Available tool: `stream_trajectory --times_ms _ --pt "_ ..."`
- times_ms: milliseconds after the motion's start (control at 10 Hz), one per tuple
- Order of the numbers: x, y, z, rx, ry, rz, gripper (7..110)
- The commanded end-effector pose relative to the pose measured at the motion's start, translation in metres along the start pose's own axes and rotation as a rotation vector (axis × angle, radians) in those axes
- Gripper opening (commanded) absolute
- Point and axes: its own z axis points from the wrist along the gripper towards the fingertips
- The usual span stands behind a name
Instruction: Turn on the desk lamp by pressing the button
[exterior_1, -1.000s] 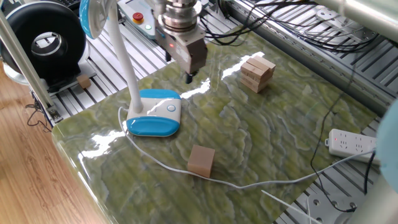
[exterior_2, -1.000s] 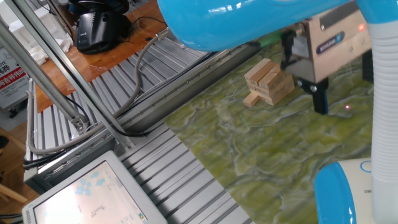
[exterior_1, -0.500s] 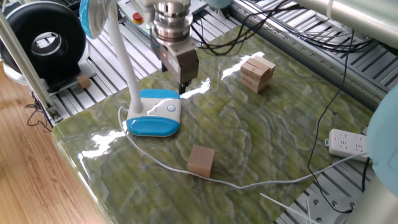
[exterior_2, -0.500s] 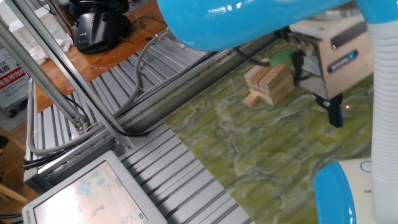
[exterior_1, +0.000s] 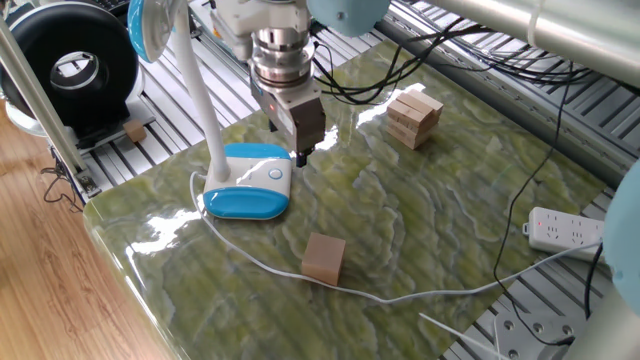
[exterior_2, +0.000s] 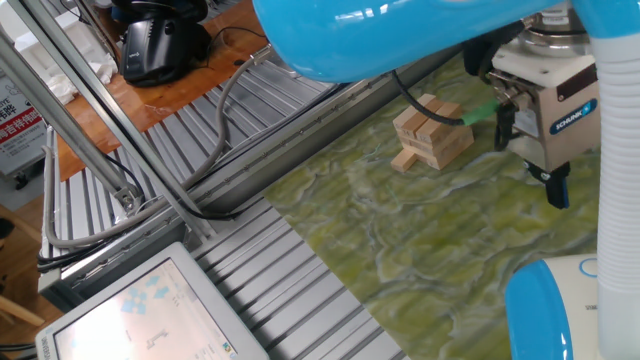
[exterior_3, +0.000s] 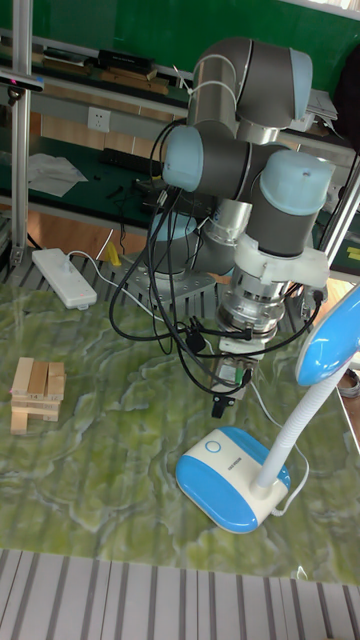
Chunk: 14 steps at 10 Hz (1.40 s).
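We are closing in on the button (exterior_1: 275, 173), which sits flush in the white top of the desk lamp (exterior_1: 247, 181) base, toward the end away from the neck. The gripper (exterior_3: 218, 381) hangs above the counter (exterior_1: 430, 220) just beside that end of the base, tips pointing straight down, not yet over the disc and not touching anything. The fingers are parted (nothing is held, as far as we can see).

To do this step well, we should first slide sideways until the tip stands squarely over the ring, then come down vertically and slowly. In our judgement a press off-centre would land on plain plastic or on the blue edge and might tip or shove the light base. A short, firm push should be enough.

The base lies with its long axis running from the neck's foot to the button end. From that foot the neck rises and curves up to the blue-rimmed head (exterior_3: 332, 344), which hangs out beyond the neck's side of the base, away from the button.
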Motion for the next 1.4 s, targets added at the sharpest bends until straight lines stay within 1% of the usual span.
stream_trajectory --times_ms 0,200,300,400,600,800,1100,1300 --pt "0.000 0.003 0.002 -0.001 0.003 0.019 88" --pt "0.001 0.001 0.002 0.003 0.006 0.047 88" --pt "-0.002 -0.004 0.002 0.000 0.007 0.052 88" --pt "-0.005 -0.014 -0.003 0.002 0.013 0.055 88" --pt "-0.010 -0.036 -0.008 0.004 -0.003 0.049 88" --pt "-0.008 -0.051 -0.010 0.006 -0.008 0.033 88" --pt "-0.009 -0.052 -0.007 0.011 -0.015 0.033 88" --pt "-0.012 -0.045 -0.006 -0.001 -0.024 0.033 88"
